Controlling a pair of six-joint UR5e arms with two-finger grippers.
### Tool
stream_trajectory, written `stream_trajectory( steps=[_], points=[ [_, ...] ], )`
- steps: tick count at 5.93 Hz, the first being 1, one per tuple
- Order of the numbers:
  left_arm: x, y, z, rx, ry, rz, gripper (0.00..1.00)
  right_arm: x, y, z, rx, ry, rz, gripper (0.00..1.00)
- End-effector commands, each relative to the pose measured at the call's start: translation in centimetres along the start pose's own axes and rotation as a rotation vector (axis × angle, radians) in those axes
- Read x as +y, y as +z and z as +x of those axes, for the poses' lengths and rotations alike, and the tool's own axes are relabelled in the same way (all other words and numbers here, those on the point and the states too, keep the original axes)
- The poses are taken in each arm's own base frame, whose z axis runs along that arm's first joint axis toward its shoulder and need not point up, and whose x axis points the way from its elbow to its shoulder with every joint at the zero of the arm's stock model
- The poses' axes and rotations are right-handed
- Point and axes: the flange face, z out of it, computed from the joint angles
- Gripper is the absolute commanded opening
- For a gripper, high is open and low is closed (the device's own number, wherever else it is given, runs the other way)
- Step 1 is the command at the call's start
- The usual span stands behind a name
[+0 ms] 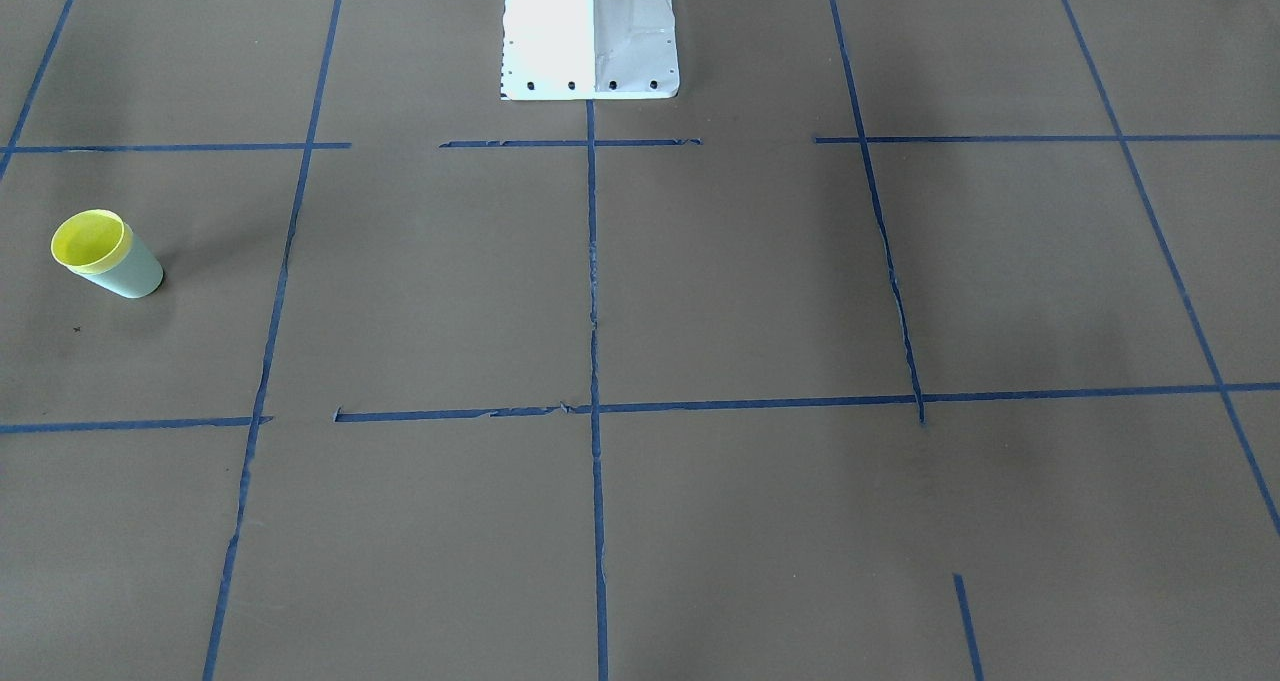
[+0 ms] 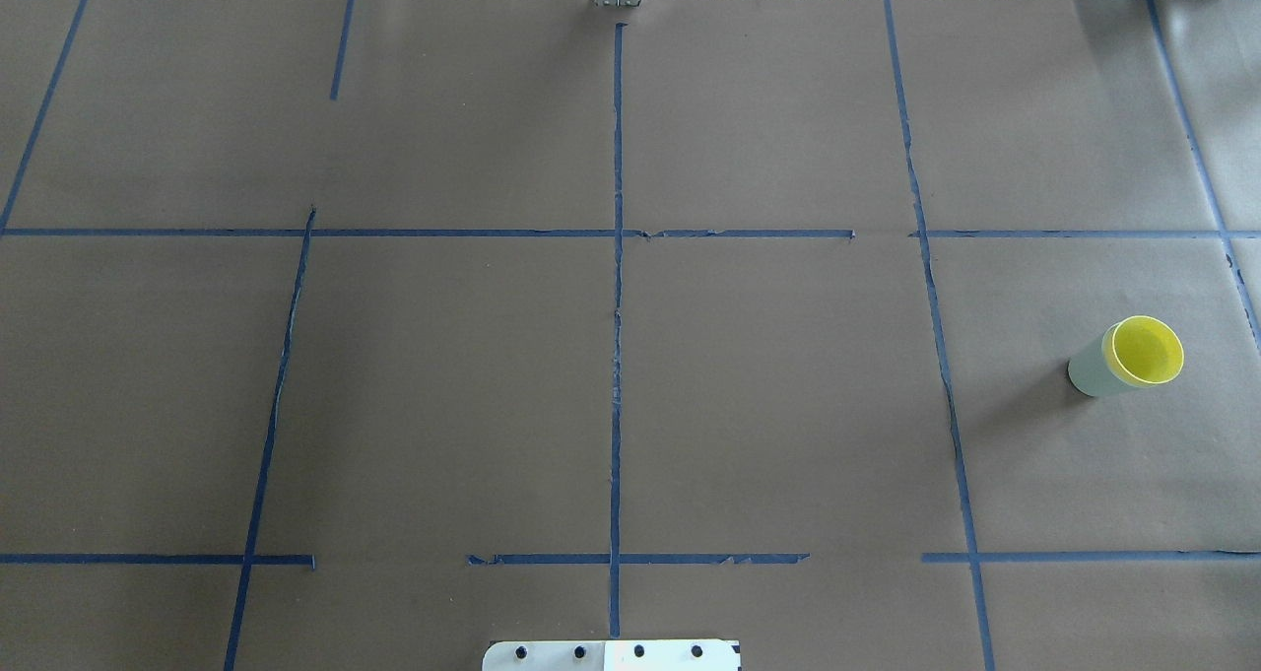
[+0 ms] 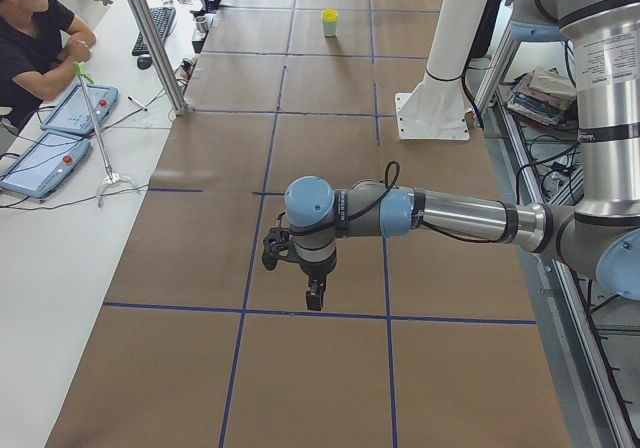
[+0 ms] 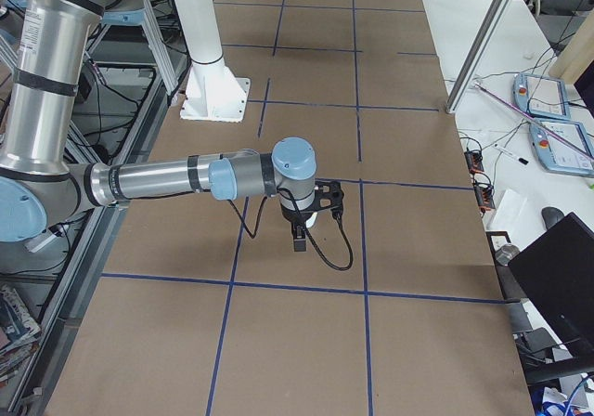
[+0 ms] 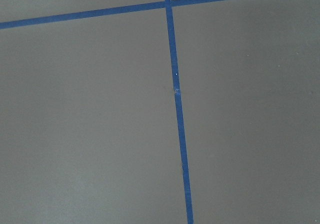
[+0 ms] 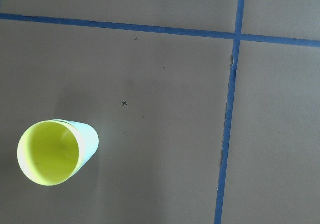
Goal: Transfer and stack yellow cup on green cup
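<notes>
Yellow cup point(image 2: 1148, 351): sitting close to the right edge of the table point(image 2: 443, 385), roughly midway between the robot-side edge and the far edge. Spreading brown paper across that whole table, crossing it with blue tape lines point(image 2: 617, 356). Reaching out low over the left half with the left arm point(image 3: 450, 216), dangling the left gripper point(image 3: 313, 293) fingers-down above the paper, touching nothing. Reaching likewise over the right half with the right arm point(image 4: 158, 179), hanging the right gripper point(image 4: 300, 240) above the paper near the cups. Showing both grippers only from the table's ends, so cannot tell spread from pressed-together fingers on either. Nesting upright inside the green cup point(image 2: 1089, 370), leaving only a yellow rim band poking above the mint wall, standing free of any fingers in the right wrist view.
</notes>
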Motion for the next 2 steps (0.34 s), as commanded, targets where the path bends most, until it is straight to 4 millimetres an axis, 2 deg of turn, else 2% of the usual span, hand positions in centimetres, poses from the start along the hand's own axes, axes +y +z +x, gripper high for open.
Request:
stream_trajectory(
  steps=[1, 2],
  points=[
    [0.33, -0.86, 0.87, 0.002, 0.013, 0.01, 1.0, -0.1, -0.05, -0.06, 0.0, -0.001, 0.002, 1.0],
    [0.01, -0.93, 1.17, -0.004, 0.021, 0.009, 1.0, 0.1, -0.04, 0.04, 0.0, 0.0, 0.001, 1.0]
  ],
)
